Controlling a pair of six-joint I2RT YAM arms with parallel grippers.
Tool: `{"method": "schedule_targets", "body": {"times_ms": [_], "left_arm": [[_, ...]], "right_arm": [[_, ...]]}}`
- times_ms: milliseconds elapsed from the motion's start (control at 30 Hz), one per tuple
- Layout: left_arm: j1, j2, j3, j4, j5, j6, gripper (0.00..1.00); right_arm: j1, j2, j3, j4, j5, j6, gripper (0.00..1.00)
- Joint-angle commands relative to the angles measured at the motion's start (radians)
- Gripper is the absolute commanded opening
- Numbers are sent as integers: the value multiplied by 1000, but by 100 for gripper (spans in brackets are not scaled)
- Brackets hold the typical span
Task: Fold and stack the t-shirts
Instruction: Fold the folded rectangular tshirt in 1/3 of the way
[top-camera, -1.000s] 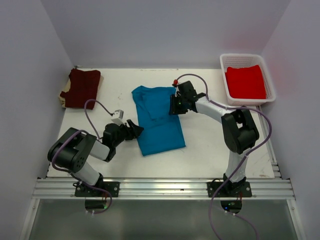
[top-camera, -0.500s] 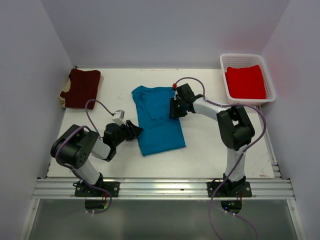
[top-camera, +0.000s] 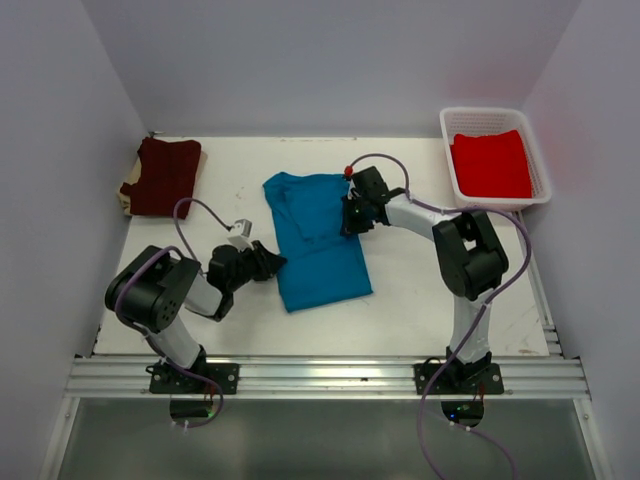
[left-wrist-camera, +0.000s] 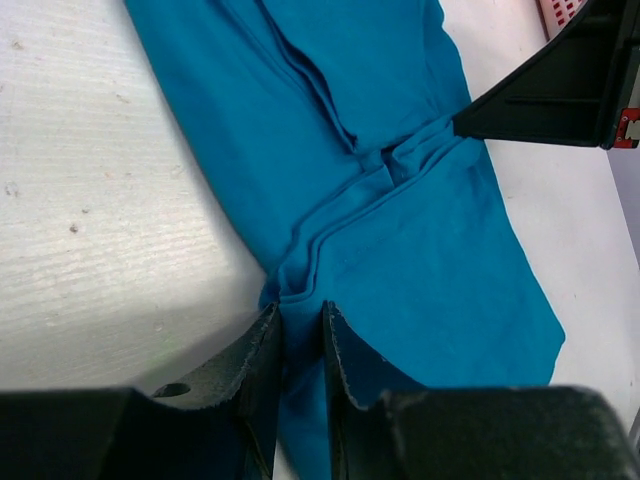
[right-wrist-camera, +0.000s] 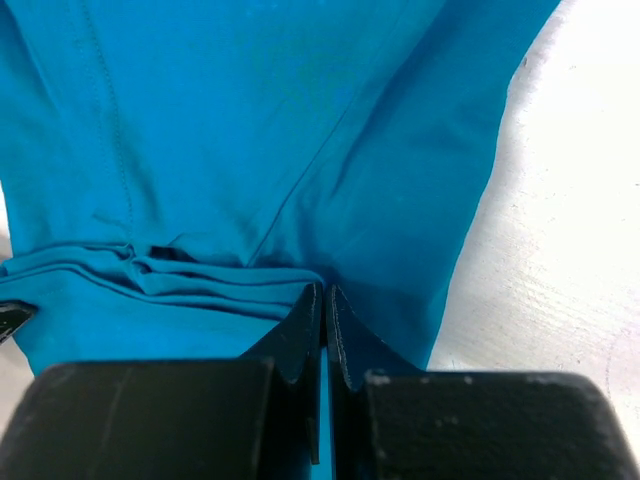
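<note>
1. Left tool (top-camera: 268, 262) is closed on the left long edge of the teal t-shirt (top-camera: 315, 240). The left wrist view shows cloth nipped between the fingers, which stand almost together.
2. Right tool (top-camera: 347, 215) is clamped on the opposite, right long edge. In the right wrist view the fingers are nearly touching, with a bunch of pleats running up to them.
3. The teal t-shirt lies flat mid-bench (top-camera: 420, 280). Its long axis runs from far to near and leans slightly right at the near end.
4. Key relation: the two grips face each other across the short width, so the line between them cuts the long axis. It isn't square, because the right grip sits further up the shirt than the left one. A gathered ridge of cloth runs between them along that line.
5. Judgement: this looks like the setup for a cross fold. Both tools would need to travel together along the long axis. The skew probably needs evening out or the fold will land crooked.
6. The maroon t-shirt (top-camera: 162, 175) sits folded at the far-left corner, well apart from the teal one, and the left arm is nearer to it.
7. The red t-shirt (top-camera: 490, 165) is in the white basket (top-camera: 485, 110) at far right, on the right arm's side.
</note>
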Motion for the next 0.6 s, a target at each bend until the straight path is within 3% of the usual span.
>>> {"method": "schedule_targets", "body": {"times_ms": [0,567], "left_arm": [[6,-36,39,30,52,16,24],[6,-146,162,-109,110,47,20]], "right_arm": [[-6,-88,4,-3,-3,-11,0],[-6,-228,-36,-63,63,-19,0]]}}
